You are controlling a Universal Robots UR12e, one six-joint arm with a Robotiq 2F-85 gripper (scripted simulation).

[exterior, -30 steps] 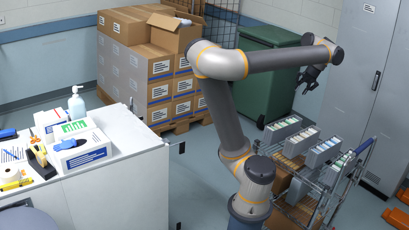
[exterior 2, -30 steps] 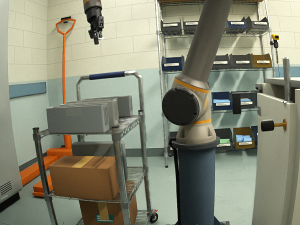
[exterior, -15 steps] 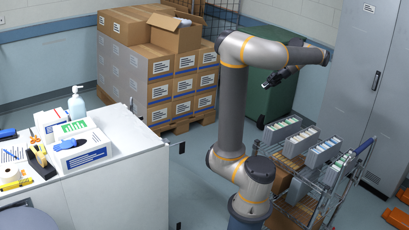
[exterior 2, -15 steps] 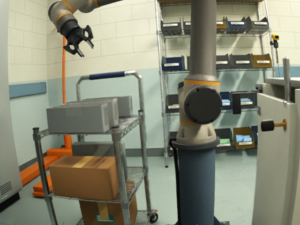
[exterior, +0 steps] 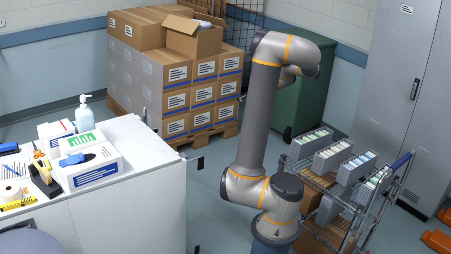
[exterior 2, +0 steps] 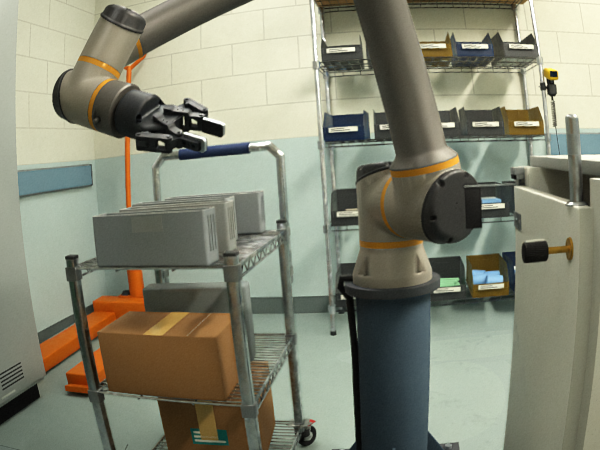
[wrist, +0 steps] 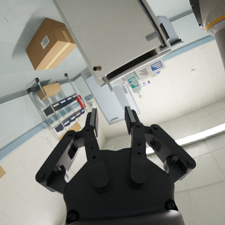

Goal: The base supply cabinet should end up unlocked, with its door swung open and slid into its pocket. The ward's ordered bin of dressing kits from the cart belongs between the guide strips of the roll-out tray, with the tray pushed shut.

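Several grey bins of dressing kits stand in a row on the top shelf of the wire cart, to the right of the arm's base. The white base cabinet stands to the left, its door closed, with a black knob on an orange stem on its side. My gripper hangs in the air on the pallet side of the arm, pointing toward the cabinet. In the side camera the gripper is hidden behind the arm. Its fingers stand partly apart and hold nothing.
Behind the work a pallet of stacked cartons and a green wheeled bin stand against the wall. A tall grey locker rises beyond the cart. Glove boxes and a soap bottle crowd the cabinet top. Wire shelving stands behind the arm.
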